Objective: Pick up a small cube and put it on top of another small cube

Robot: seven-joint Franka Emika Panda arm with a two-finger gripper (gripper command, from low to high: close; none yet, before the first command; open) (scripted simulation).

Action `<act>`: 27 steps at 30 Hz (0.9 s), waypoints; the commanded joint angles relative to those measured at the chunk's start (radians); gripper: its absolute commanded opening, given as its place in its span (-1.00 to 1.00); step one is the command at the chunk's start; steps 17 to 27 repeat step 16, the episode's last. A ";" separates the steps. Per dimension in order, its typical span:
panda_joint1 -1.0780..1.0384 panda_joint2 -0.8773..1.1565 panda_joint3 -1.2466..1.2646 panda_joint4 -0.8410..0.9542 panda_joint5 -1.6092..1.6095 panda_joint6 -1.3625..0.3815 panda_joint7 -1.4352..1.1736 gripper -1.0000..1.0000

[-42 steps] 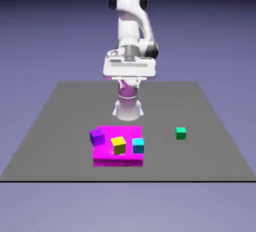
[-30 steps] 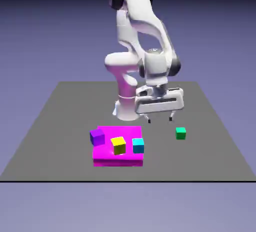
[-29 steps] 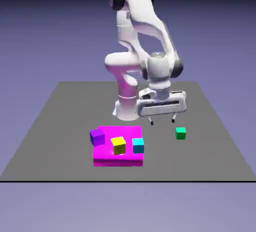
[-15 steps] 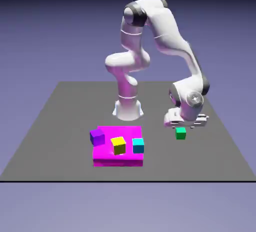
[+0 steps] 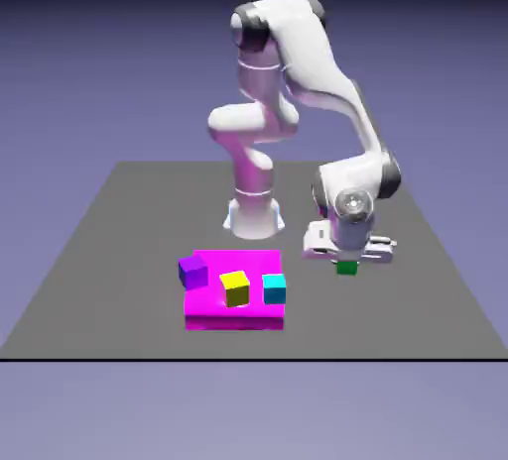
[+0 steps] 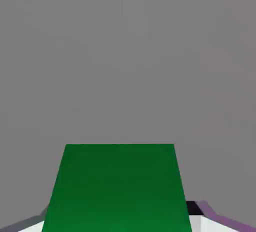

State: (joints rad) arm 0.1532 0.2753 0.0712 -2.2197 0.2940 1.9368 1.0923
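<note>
Four cubes (image 5: 234,289) share the dark grey tabletop's (image 5: 129,220) blue-violet room.

From across the desk (image 5: 149,319) and above it, our exterior view looks down toward the robot's base (image 5: 254,218) near the far edge, standing far enough back to take in the desk's far corners and the whole arm (image 5: 316,57). Our hand view looks along the jaws (image 5: 347,260) from very near, with the green cube (image 6: 117,188) large at its bottom edge; both views share that cube and some grey surface around it.
</note>
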 commanded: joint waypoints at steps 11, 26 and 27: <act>-0.207 0.024 -0.196 0.125 -0.062 -0.132 -0.094 -1.00; -0.211 0.015 -0.200 0.167 -0.069 -0.182 -0.088 1.00; -0.211 0.015 -0.200 0.167 -0.069 -0.182 -0.088 1.00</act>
